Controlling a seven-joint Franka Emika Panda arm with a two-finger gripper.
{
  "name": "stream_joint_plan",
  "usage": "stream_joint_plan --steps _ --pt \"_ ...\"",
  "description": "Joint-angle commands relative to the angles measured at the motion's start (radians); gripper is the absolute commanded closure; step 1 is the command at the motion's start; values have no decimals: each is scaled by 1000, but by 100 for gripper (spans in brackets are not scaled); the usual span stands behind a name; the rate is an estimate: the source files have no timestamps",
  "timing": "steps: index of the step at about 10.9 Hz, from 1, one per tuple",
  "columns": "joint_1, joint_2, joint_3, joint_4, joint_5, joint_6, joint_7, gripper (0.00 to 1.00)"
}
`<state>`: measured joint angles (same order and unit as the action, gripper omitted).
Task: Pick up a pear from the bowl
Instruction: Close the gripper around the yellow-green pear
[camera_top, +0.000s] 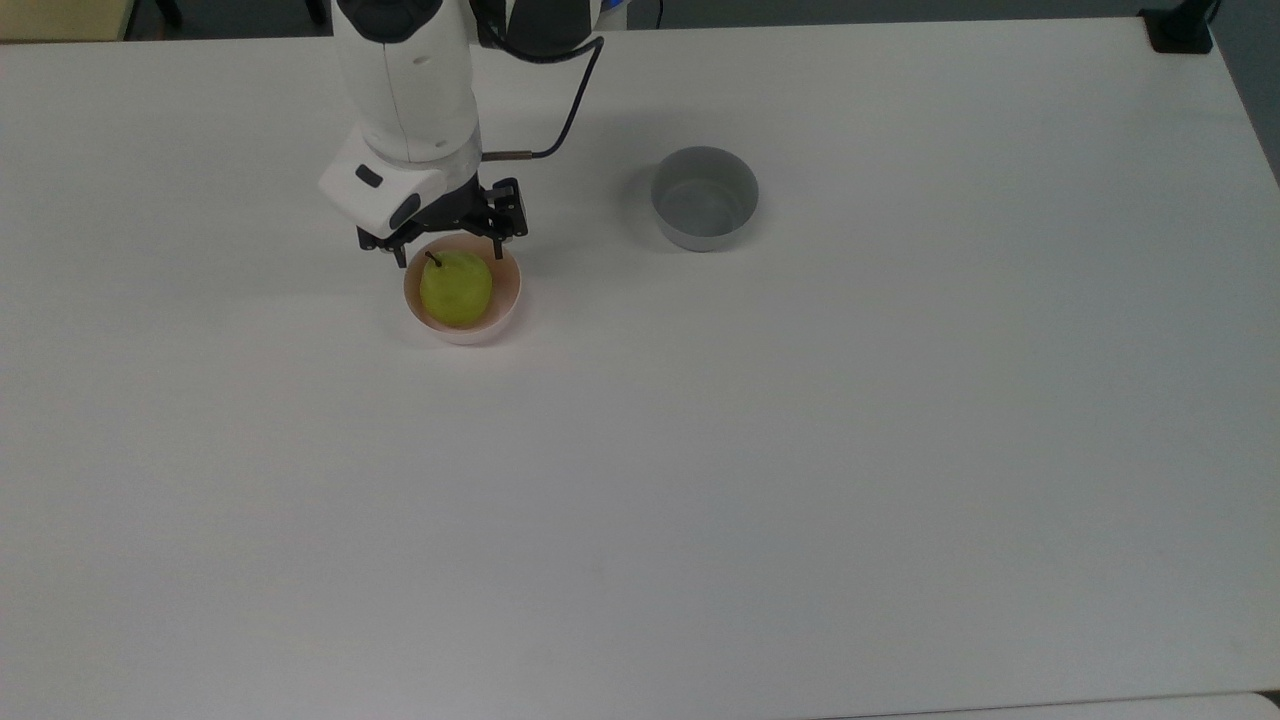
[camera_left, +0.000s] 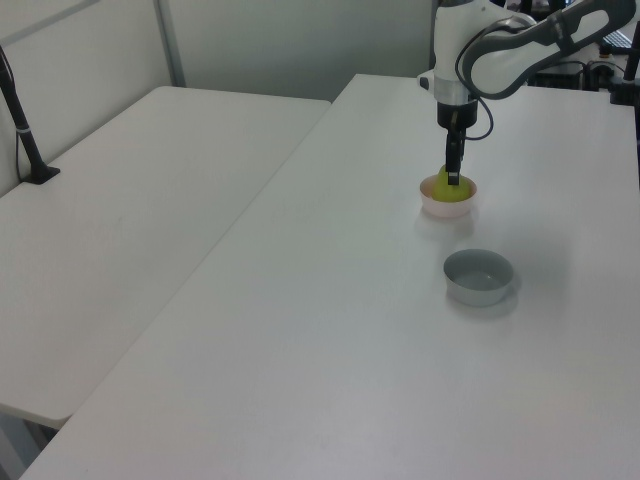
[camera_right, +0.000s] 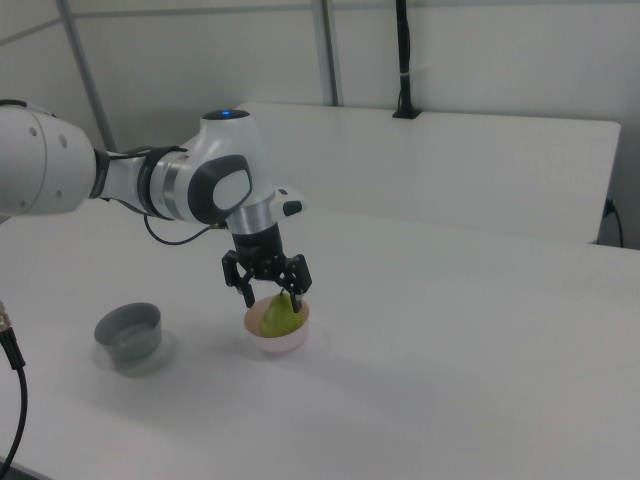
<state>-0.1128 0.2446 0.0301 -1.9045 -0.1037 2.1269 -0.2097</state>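
Yellow-green, the pear (camera_top: 456, 286) sits in the pink bowl (camera_top: 508, 296). The gripper (camera_top: 448, 249) hovers over the pear's top, fingers spread wide either side.

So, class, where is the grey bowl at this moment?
In the top view, the grey bowl stands on the table, to the right of the pink bowl.

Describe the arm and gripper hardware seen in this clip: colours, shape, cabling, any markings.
A white, rounded arm with dark grey joint bands and a blue light on top of one joint. A black cable loops along the wrist. The gripper is black, with an open linkage frame and two slim fingers.
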Motion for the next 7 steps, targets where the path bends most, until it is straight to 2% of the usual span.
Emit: stream_joint_plan --steps 1,2,5,6,7 --pt "10 18 -2 -45 -24 105 26 9" --pt "10 25 -2 -48 -24 117 26 16" --pt "10 27 -2 -51 -22 114 27 77" --pt "9 25 -2 -50 -19 110 27 94" --pt "5 22 -2 -50 -16 107 27 98"
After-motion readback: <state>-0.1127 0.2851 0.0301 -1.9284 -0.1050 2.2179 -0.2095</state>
